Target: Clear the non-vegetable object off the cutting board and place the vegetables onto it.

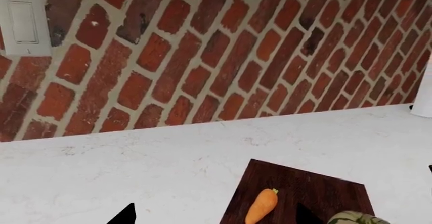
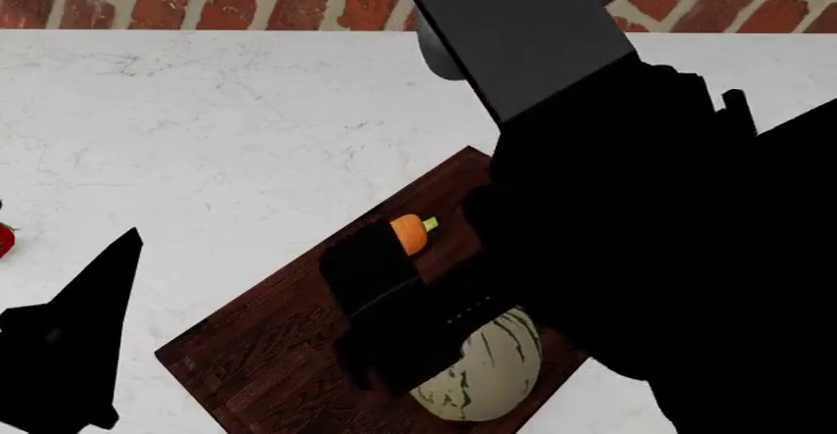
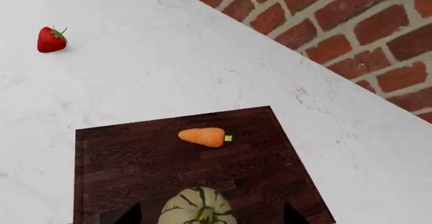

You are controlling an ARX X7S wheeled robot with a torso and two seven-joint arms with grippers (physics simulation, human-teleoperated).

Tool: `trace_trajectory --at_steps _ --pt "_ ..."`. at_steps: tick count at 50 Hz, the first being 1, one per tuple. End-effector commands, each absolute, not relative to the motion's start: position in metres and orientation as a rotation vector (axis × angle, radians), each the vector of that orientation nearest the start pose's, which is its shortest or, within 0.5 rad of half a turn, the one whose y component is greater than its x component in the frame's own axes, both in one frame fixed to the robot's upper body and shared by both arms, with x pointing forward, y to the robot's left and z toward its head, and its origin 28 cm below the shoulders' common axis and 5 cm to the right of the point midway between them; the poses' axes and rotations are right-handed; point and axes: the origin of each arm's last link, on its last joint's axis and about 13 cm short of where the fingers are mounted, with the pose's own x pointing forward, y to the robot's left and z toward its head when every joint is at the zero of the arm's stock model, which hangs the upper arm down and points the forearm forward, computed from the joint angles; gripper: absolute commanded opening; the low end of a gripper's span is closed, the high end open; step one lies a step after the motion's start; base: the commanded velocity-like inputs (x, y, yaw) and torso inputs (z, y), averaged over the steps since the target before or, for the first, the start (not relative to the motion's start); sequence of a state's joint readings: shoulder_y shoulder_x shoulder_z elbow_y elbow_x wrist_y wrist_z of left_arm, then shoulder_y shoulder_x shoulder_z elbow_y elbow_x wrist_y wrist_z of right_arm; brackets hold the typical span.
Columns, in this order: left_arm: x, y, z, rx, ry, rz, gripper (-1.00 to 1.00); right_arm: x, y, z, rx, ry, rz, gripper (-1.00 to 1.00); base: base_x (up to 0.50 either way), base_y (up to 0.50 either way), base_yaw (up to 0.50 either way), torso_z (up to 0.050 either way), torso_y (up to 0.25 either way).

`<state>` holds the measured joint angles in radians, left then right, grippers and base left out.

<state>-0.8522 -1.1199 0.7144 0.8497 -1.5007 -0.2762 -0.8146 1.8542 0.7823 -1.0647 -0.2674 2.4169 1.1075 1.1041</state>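
The dark brown cutting board [image 2: 262, 356] lies on the white counter; it also shows in the right wrist view [image 3: 121, 163] and the left wrist view [image 1: 317, 191]. The orange carrot [image 2: 412, 233] [image 3: 202, 136] [image 1: 262, 206] and the striped cream squash [image 2: 491, 375] [image 3: 199, 209] [image 1: 357, 218] rest on it. The red strawberry [image 3: 52, 39] lies on the counter well off the board, just visible at the head view's left edge [image 2: 4, 240]. My right gripper [image 3: 209, 215] [image 2: 386, 346] hovers open above the squash, fingertips on either side of it. My left gripper [image 1: 216, 215] [image 2: 78, 346] is open and empty, left of the board.
A red brick wall [image 1: 223, 47] runs behind the counter [image 2: 196, 130], with a white switch plate [image 1: 24, 24] on it. A white upright object [image 1: 424, 100] stands at the wall. My right arm [image 2: 628, 209] hides the board's right part in the head view.
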Motion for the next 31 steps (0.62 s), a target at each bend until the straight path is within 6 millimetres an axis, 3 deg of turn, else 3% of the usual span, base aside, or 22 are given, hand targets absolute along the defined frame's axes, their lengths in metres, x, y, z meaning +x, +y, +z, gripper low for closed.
trace_trajectory --at_steps 1,14,22,31 --pt "0.165 0.232 0.251 -0.036 -0.06 -0.345 1.0 0.15 -0.109 0.373 -0.315 0.314 0.441 1.0 0.0 0.0 0.0 0.0 0.0" --pt "0.16 0.23 0.254 -0.018 -0.066 -0.339 1.0 0.095 -0.127 0.372 -0.29 0.056 0.324 1.0 0.0 0.0 0.0 0.0 0.0" --pt "0.161 0.229 0.254 -0.016 -0.066 -0.352 1.0 0.084 -0.138 0.37 -0.252 -0.128 0.172 1.0 0.0 0.0 0.0 0.0 0.0" --pt "0.151 0.229 0.266 0.0 -0.101 -0.354 1.0 0.072 -0.158 0.349 -0.167 -0.188 0.009 1.0 0.0 0.0 0.0 0.0 0.0"
